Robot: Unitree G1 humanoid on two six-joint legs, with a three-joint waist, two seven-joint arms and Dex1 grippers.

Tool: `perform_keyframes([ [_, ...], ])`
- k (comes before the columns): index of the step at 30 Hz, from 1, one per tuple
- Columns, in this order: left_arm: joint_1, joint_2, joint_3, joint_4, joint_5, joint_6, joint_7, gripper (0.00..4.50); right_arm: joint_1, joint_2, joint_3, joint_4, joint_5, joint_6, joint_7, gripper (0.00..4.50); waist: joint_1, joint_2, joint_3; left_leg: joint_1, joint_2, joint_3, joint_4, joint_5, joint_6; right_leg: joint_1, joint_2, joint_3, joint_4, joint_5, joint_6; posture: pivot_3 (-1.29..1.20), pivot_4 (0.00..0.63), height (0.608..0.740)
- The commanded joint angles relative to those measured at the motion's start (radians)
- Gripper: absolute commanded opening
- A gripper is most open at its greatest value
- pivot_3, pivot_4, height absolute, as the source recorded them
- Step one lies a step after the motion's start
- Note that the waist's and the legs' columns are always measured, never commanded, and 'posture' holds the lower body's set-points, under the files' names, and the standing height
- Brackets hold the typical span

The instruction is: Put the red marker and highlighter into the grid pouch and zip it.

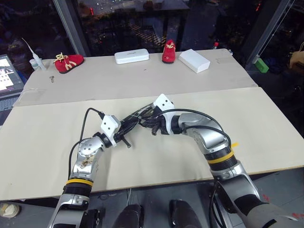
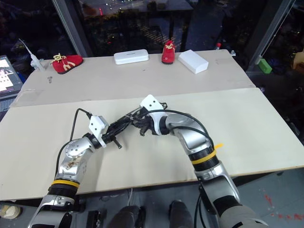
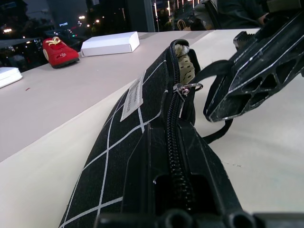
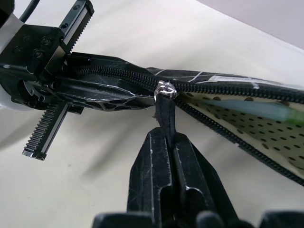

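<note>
The grid pouch (image 3: pixel 118 142) is held off the table between my two grippers, black with white grid lines and a small white label. My left gripper (image 1: pixel 127 126) is shut on its zipped end, fingers clamped either side of the zipper. My right gripper (image 4: pixel 166 135) is shut on the black zipper pull loop (image 4: pixel 165 114), just below the silver slider (image 4: pixel 165 89). Beyond the slider the pouch gapes open onto a dotted cream lining. The pale green highlighter (image 4: pixel 266 111) lies inside. The red marker is hidden.
At the table's far side are two red shoes (image 1: pixel 69 61) (image 1: pixel 169 52), a white hard case (image 1: pixel 131 56) and a white box (image 1: pixel 194 60). A small bottle (image 1: pixel 35 62) stands at the far left. A screen (image 1: pixel 8 71) sits off the left edge.
</note>
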Motion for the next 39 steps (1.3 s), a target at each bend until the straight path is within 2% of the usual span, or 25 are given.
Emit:
perform_keyframes([
  [1,-0.005,0.006,0.010,-0.027,0.000,-0.020,0.003,0.00,-0.024,-0.017,-0.019,-0.038,0.029,-0.025,0.015,0.07,0.000,0.000,0.000,0.000,0.000,0.000,0.000,0.000,0.000,0.000,0.000,0.000,0.000,0.000,0.000,0.00,0.150,0.740],
  [6,-0.004,0.007,0.010,-0.030,0.000,-0.019,0.003,0.00,-0.017,-0.150,-0.034,-0.036,0.009,-0.056,0.051,0.07,0.004,0.000,0.000,0.000,0.000,0.000,0.000,0.000,0.000,0.000,0.000,0.000,0.000,0.000,0.000,0.00,0.150,0.740],
  [10,0.000,0.010,0.010,-0.036,-0.001,-0.016,0.003,0.00,-0.023,-0.313,-0.098,0.033,-0.010,-0.147,0.073,0.07,0.006,0.000,0.000,-0.001,0.000,0.000,0.000,0.000,0.000,0.000,0.000,-0.001,-0.001,0.000,0.000,0.00,0.150,0.740],
  [14,0.000,0.013,0.012,-0.034,-0.002,-0.016,0.002,0.00,-0.025,-0.389,-0.142,0.104,-0.004,-0.202,0.074,0.07,0.006,0.000,0.000,-0.001,0.000,0.001,0.000,0.000,0.000,0.001,0.000,-0.001,-0.002,0.000,0.000,0.00,0.150,0.740],
  [24,-0.004,0.014,0.011,-0.029,-0.001,-0.020,-0.001,0.00,-0.011,-0.381,-0.140,0.153,-0.010,-0.245,0.053,0.07,0.002,0.000,0.000,0.000,0.001,0.005,0.000,-0.001,0.001,0.001,0.000,0.001,-0.001,0.000,0.000,0.00,0.150,0.740],
  [26,-0.005,0.015,0.011,-0.030,-0.001,-0.019,-0.001,0.00,-0.020,-0.375,-0.151,0.179,-0.012,-0.252,0.043,0.66,0.004,0.000,0.000,0.000,0.001,0.004,0.000,-0.001,0.002,0.001,0.000,0.001,-0.002,0.000,0.000,0.00,0.150,0.740],
  [27,-0.005,0.015,0.011,-0.030,-0.001,-0.019,-0.001,0.00,-0.021,-0.374,-0.156,0.186,-0.009,-0.256,0.045,0.74,0.005,0.000,0.000,0.000,0.001,0.005,0.000,-0.001,0.002,0.001,-0.001,0.001,-0.002,0.000,0.000,0.00,0.150,0.740],
  [29,-0.002,0.017,0.011,-0.030,-0.002,-0.020,-0.002,0.00,-0.017,-0.374,-0.163,0.185,0.001,-0.264,0.055,1.59,0.006,0.000,0.000,0.000,0.001,0.005,0.000,-0.001,0.002,0.001,-0.001,0.001,-0.002,0.000,0.000,0.00,0.150,0.740],
  [30,-0.002,0.019,0.012,-0.031,-0.002,-0.021,-0.003,0.00,-0.009,-0.380,-0.163,0.171,0.010,-0.261,0.071,1.81,0.005,0.000,0.000,0.000,0.001,0.005,0.000,-0.001,0.002,0.001,-0.001,0.001,-0.002,0.000,0.000,0.00,0.150,0.740],
  [32,-0.002,0.021,0.012,-0.031,-0.003,-0.021,-0.004,0.00,-0.001,-0.387,-0.162,0.154,0.018,-0.258,0.091,2.55,0.005,0.000,0.000,0.000,0.001,0.005,0.000,-0.001,0.002,0.001,-0.001,0.001,-0.002,0.000,0.000,0.00,0.150,0.740],
  [34,-0.003,0.020,0.010,-0.032,-0.004,-0.022,-0.007,0.00,0.033,-0.421,-0.172,0.128,0.042,-0.240,0.143,3.17,0.005,0.000,0.000,0.000,0.001,0.005,0.000,-0.001,0.002,0.001,-0.001,0.001,-0.002,0.000,0.000,0.00,0.150,0.740],
  [35,-0.004,0.020,0.008,-0.032,-0.005,-0.026,-0.011,0.00,0.045,-0.446,-0.198,0.130,0.068,-0.213,0.166,3.64,0.006,0.000,0.000,0.000,0.001,0.004,0.000,-0.001,0.002,0.001,-0.001,0.001,-0.002,0.000,0.000,0.00,0.150,0.740],
  [36,-0.005,0.021,0.005,-0.032,-0.004,-0.030,-0.017,0.00,0.057,-0.468,-0.225,0.132,0.089,-0.212,0.185,3.84,0.008,0.000,0.000,0.000,0.001,0.004,0.000,-0.001,0.002,0.001,-0.001,0.001,-0.003,0.000,0.000,0.00,0.150,0.740],
  [39,-0.011,0.036,-0.013,-0.032,0.014,-0.057,-0.047,0.00,0.130,-0.554,-0.313,0.065,0.175,-0.229,0.283,3.84,0.020,0.000,0.000,-0.002,0.001,0.004,0.001,-0.001,0.003,0.001,-0.001,0.001,-0.004,0.000,0.001,0.00,0.150,0.740],
])
